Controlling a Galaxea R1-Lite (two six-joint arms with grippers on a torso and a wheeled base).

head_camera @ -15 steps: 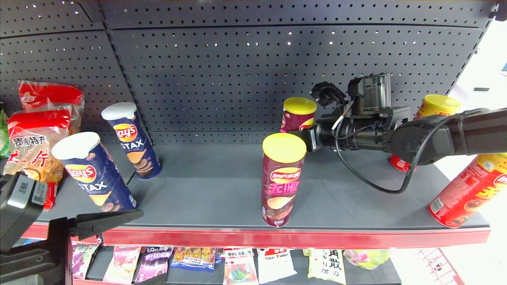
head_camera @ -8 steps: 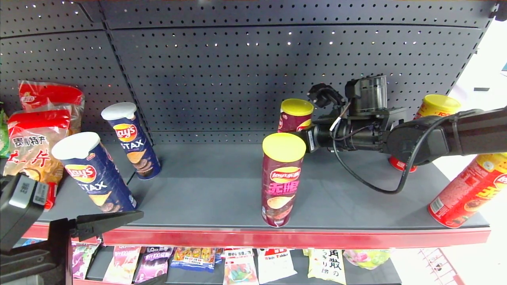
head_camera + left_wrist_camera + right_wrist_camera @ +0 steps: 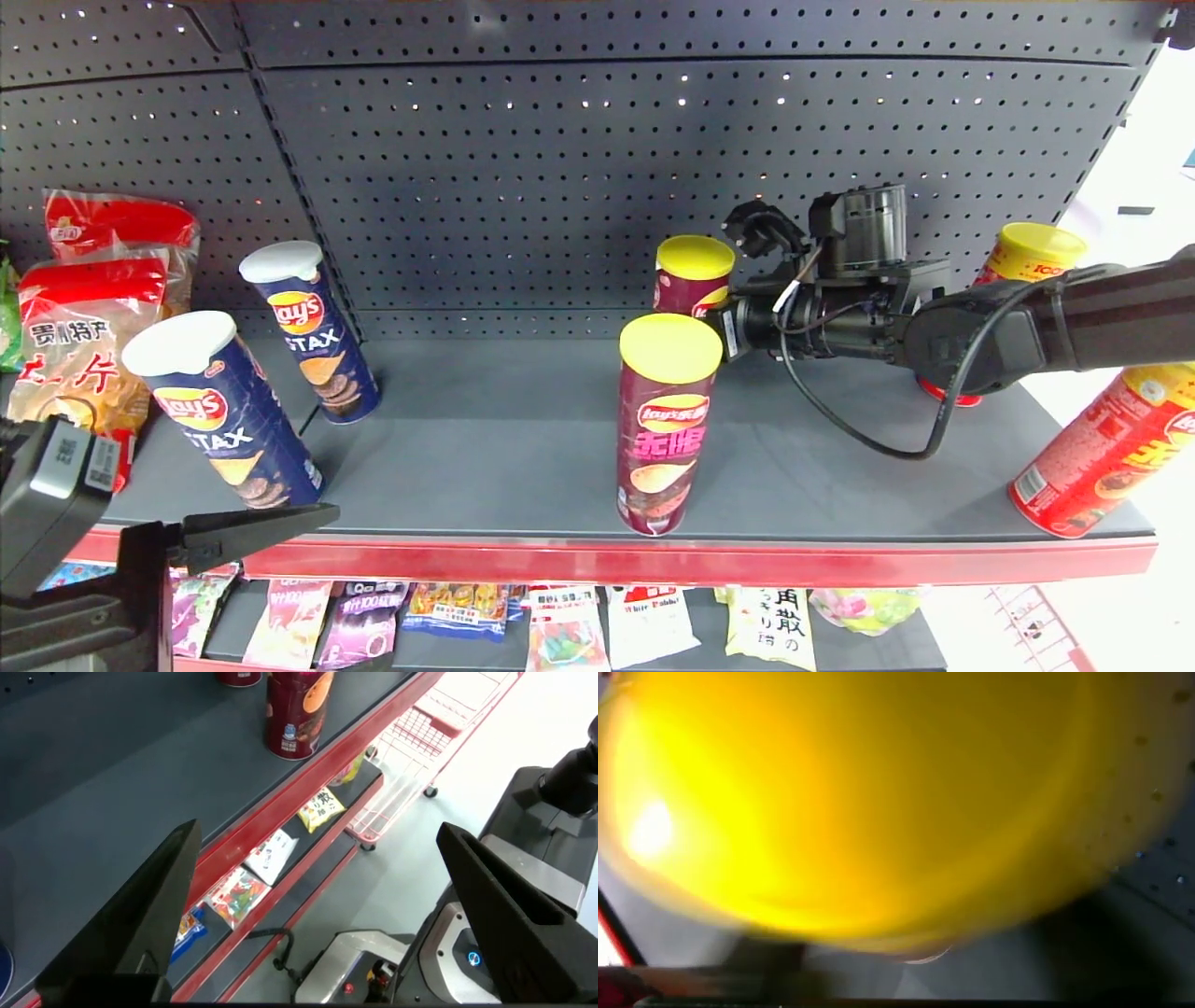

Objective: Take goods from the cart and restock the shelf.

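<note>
The shelf point(image 3: 504, 448) takes up most of my head camera: a grey deck with a red front lip. The left wrist camera shows the cart point(image 3: 439, 728) on the floor past the shelf front. My right arm comes in over the deck from the right. The right end effector point(image 3: 717, 319) is opening at the side of the rear can point(image 3: 689, 275), a maroon tube near the back panel. That can sits directly behind the front can point(image 3: 663, 420), which hides its lower part, so I cannot tell whether it touches the deck. The right wrist camera looks at its yellow lid point(image 3: 859, 793) from close up. Two blue cans point(image 3: 224, 411) stand well to the left and two red cans point(image 3: 1102, 439) to the right. My left end effector point(image 3: 318, 826) hangs below the lip at the left, jaws spread wide with nothing between them.
</note>
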